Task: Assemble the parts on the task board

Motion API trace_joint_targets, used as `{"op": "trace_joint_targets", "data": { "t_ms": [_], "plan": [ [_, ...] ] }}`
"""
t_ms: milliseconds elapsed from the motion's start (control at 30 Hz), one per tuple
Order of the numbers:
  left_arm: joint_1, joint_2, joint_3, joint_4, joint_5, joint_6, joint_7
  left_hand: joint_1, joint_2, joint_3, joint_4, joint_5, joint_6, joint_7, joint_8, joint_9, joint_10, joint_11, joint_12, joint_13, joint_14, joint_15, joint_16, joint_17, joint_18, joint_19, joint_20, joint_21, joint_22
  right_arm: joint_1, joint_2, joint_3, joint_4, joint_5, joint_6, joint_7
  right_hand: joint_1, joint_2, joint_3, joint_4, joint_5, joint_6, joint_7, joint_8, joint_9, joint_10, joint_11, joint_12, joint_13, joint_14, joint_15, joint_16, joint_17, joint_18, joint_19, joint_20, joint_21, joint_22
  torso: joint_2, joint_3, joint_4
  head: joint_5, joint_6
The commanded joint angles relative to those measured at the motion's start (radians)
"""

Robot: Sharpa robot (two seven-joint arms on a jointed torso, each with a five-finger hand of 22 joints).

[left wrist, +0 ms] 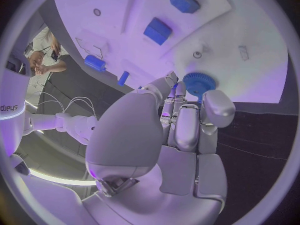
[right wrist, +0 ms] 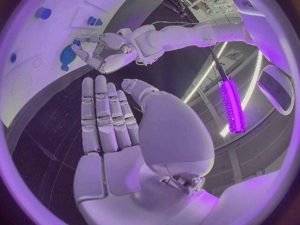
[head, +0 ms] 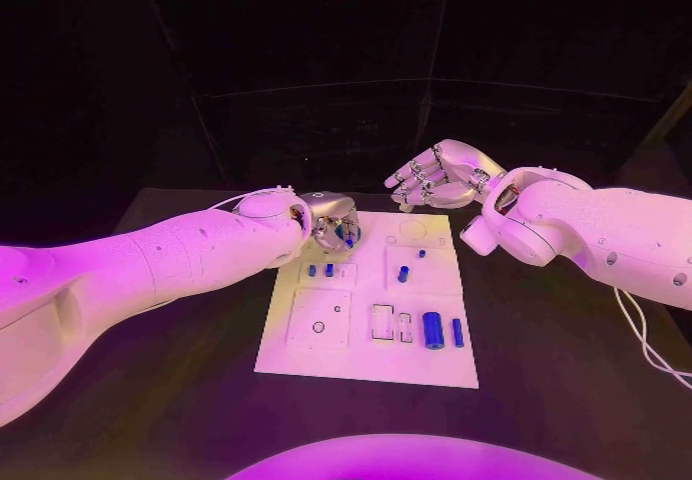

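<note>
Left robot hand (left wrist: pixel 187 120) reaching onto flat white task board (head: pixel 433 360), fingertips touching round blue toothed gear (left wrist: pixel 199 83); grip unclear, cannot tell. Right robot hand (right wrist: pixel 106 120) hovering beyond board, fingers extended, holding nothing.

Board (head: pixel 433 365): smooth matt white plastic. Blue gear (left wrist: pixel 199 83): plastic, ridged edge. Hands (right wrist: pixel 106 135): mostly matt grey plastic, metal at finger joints. Table (head: pixel 577 400): matt black.
</note>
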Motion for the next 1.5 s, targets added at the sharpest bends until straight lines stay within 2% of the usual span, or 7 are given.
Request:
{"op": "trace_joint_targets", "data": {
  "t_ms": [33,200,433,633,867,1033,1500],
  "plan": [
    [0.003,-0.011,0.021,0.021,0.047,-0.039,0.016,-0.017,0.002,0.009,0.0,0.003,0.009,-0.002,-0.009,-0.001,0.008,-0.001,-0.009,0.0,0.013,-0.006,-0.007,-0.005,-0.013,0.005,-0.002,0.005,0.001,0.002,-0.001,0.001,0.002,-0.001,-0.002,0.011,-0.004,0.007,-0.001,-0.005,0.002,-0.001,0.004,0.007,0.0,-0.003,-0.001,0.004,-0.001,0.004,0.003,0.002,-0.001,0.016,-0.002,-0.001,-0.004,0.0,0.0,-0.0002,0.002,0.001,0.002],
    [0.008,-0.042,0.063,0.056,0.072,-0.008,-0.002,-0.026,-0.001,0.011,0.0,0.002,0.011,-0.003,-0.013,-0.001,0.01,-0.001,-0.017,0.001,0.013,-0.005,-0.007,-0.009,-0.012,0.004,-0.001,0.003,0.0,0.002,-0.004,0.001,0.003,-0.001,-0.003,0.014,-0.002,0.008,0.0,-0.007,0.002,-0.001,0.004,0.007,0.0,-0.003,-0.001,0.004,-0.001,0.004,0.003,0.002,-0.003,0.016,-0.002,-0.001,-0.004,0.001,-0.001,0.0006,0.0028,0.004,0.006],
    [0.021,-0.086,0.079,0.077,0.081,0.069,-0.048,-0.033,-0.004,0.012,0.0,0.002,0.012,-0.003,-0.016,-0.001,0.013,-0.001,-0.023,0.001,0.012,-0.005,-0.009,-0.013,-0.013,0.004,-0.001,0.004,0.002,0.002,-0.007,0.001,0.003,-0.001,-0.005,0.014,-0.002,0.008,0.0,-0.007,0.002,-0.001,0.004,0.007,0.0,-0.003,-0.001,0.004,-0.001,0.004,0.003,0.002,-0.003,0.016,-0.002,-0.001,-0.004,0.001,0.0,0.0008,0.0026,0.006,0.006],
    [0.022,-0.103,0.08,0.07,0.083,0.109,-0.068,-0.035,-0.005,0.012,0.0,0.002,0.012,-0.004,-0.017,-0.001,0.014,-0.001,-0.024,0.001,0.012,-0.005,-0.009,-0.015,-0.013,0.003,-0.001,0.004,0.003,0.002,-0.007,0.001,0.001,-0.001,-0.005,0.012,-0.002,0.008,0.0,-0.007,0.002,-0.001,0.004,0.007,0.0,-0.003,-0.001,0.004,-0.001,0.004,0.003,0.002,-0.003,0.016,-0.002,-0.001,-0.004,0.001,0.0,0.0006,0.0022,0.009,0.006],
    [0.004,-0.11,0.074,0.056,0.083,0.115,-0.073,-0.043,-0.006,0.012,0.002,0.002,0.012,-0.002,-0.022,-0.002,0.015,0.0,-0.032,0.001,0.011,-0.005,-0.009,-0.017,-0.012,0.002,-0.001,0.003,0.002,0.002,-0.008,0.001,0.0,-0.001,-0.006,0.011,-0.002,0.008,0.0,-0.007,0.002,-0.001,0.004,0.007,0.0,-0.003,-0.001,0.004,-0.001,0.004,0.003,0.002,-0.003,0.016,-0.002,-0.001,-0.004,0.001,0.0,-0.0011,0.0037,0.009,0.006],
    [-0.003,-0.109,0.073,0.05,0.083,0.113,-0.067,-0.045,-0.007,0.012,0.002,0.001,0.012,-0.002,-0.023,-0.002,0.015,0.0,-0.033,0.001,0.011,-0.004,-0.009,-0.017,-0.012,0.001,0.0,0.001,0.001,0.002,-0.009,0.001,0.0,-0.001,-0.006,0.01,-0.002,0.008,0.0,-0.007,0.002,-0.001,0.004,0.007,0.0,-0.003,-0.001,0.004,-0.001,0.004,0.003,0.002,-0.003,0.016,-0.002,-0.001,-0.004,0.001,0.0,0.0005,0.0011,0.012,0.007],
    [-0.008,-0.102,0.054,0.039,0.083,0.109,-0.061,-0.052,-0.009,0.01,0.003,0.001,0.014,-0.002,-0.024,-0.001,0.019,0.0,-0.036,0.002,0.011,-0.004,-0.01,-0.021,-0.012,0.0,0.0,0.0,0.0,0.002,-0.006,0.0,-0.003,-0.001,-0.006,0.009,-0.001,0.008,0.0,-0.01,0.002,0.0,0.004,0.008,0.0,-0.003,-0.001,0.005,-0.001,0.004,0.003,0.002,-0.005,0.016,-0.002,-0.001,-0.004,0.002,0.0,0.0004,0.0014,0.014,0.003]
  ]
}}
